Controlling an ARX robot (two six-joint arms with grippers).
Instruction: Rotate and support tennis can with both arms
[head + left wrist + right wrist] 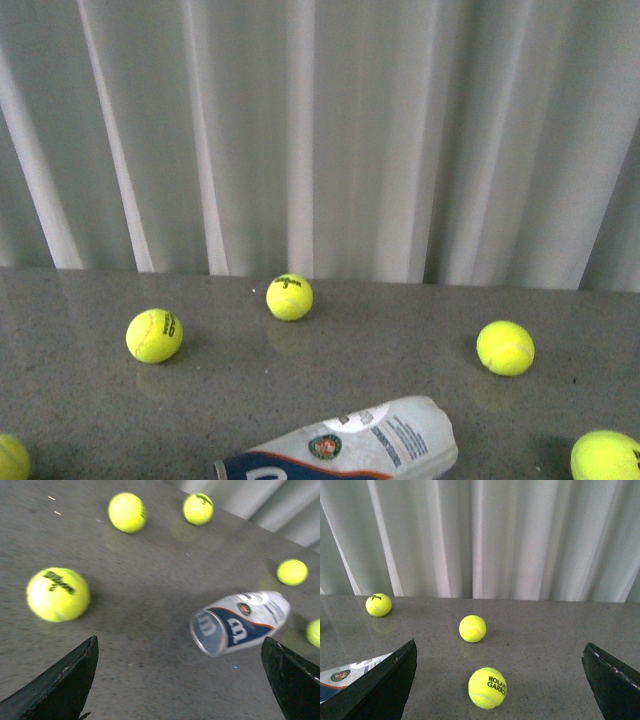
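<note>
The tennis can lies on its side on the desk, close to the robot. Behind the can and well to its left is the left ball. Behind the can, a little to the left and farther away, is the middle ball. Behind the can and to its right is the right ball. Right of the can, apart from it, lies the near-right ball. Well apart to the can's left lies the near-left ball. Far behind the can, at the back edge of the desk, hangs the curtain.
</note>
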